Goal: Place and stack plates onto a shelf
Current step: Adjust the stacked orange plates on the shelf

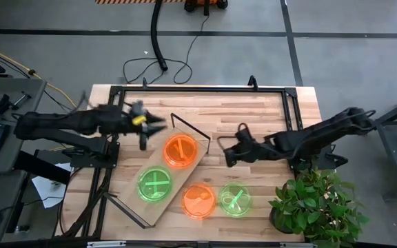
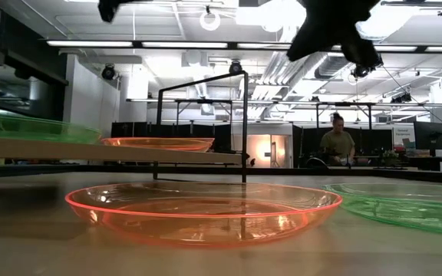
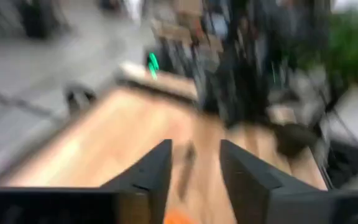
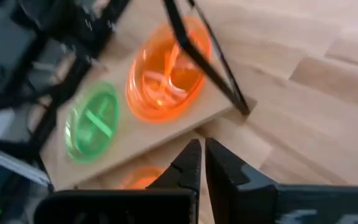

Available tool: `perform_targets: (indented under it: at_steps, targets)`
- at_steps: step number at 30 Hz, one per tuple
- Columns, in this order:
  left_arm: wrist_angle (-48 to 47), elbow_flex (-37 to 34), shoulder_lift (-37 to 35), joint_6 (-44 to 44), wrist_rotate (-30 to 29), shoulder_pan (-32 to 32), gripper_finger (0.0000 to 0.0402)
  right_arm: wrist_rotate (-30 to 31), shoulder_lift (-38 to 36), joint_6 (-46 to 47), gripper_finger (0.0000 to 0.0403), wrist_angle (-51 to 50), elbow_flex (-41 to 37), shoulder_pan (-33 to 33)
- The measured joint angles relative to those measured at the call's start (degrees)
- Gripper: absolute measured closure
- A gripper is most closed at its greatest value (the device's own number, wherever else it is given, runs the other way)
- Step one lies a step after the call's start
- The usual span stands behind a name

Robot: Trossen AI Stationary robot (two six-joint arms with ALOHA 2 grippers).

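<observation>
The shelf (image 1: 185, 180) is a light-wood board lying slantwise on the table, with thin black wire frames at its ends. An orange plate (image 1: 181, 150) and a green plate (image 1: 155, 184) rest on it; I cannot tell whether either is a stack. Another orange plate (image 1: 198, 200) and another green plate (image 1: 235, 198) sit flat on the tabletop near the front edge. My left gripper (image 1: 158, 125) hovers open beyond the shelf's far end, holding nothing. My right gripper (image 1: 226, 149) is shut and empty, in the air right of the shelf's orange plate (image 4: 166, 68).
A potted plant (image 1: 316, 203) stands at the table's near right corner. A black wire frame (image 1: 205, 89) runs along the far edge. Bare wood (image 1: 253, 114) lies between the grippers and the far side. A person (image 2: 336, 142) sits in the room behind.
</observation>
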Motion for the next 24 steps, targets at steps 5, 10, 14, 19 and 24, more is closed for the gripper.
perform_targets:
  at_steps: [5,10,14,19,24]
  targets:
    - [-7.7,0.0,9.6,-5.5,11.5,-0.1,0.0386,3.6,-5.4,1.3,0.0402,-0.1,-2.9,-0.1]
    - [-11.0,0.0,21.5,-7.0,12.6,-1.0,0.0399,5.8,-6.3,-0.1,0.0402,-0.6,-3.2,-1.4]
    - [-9.0,0.0,30.1,-9.1,10.5,-1.9,0.0401,5.9,-6.3,-0.9,0.0402,-0.9,-3.2,-2.0]
    - [-8.8,0.0,37.5,-13.5,1.6,-3.1,0.0401,5.9,-6.3,-1.1,0.0402,-1.8,-3.2,-2.0]
    - [-7.3,0.0,40.7,-16.6,-2.3,-4.5,0.0401,6.0,-6.3,-1.2,0.0403,-2.1,-3.2,-2.0]
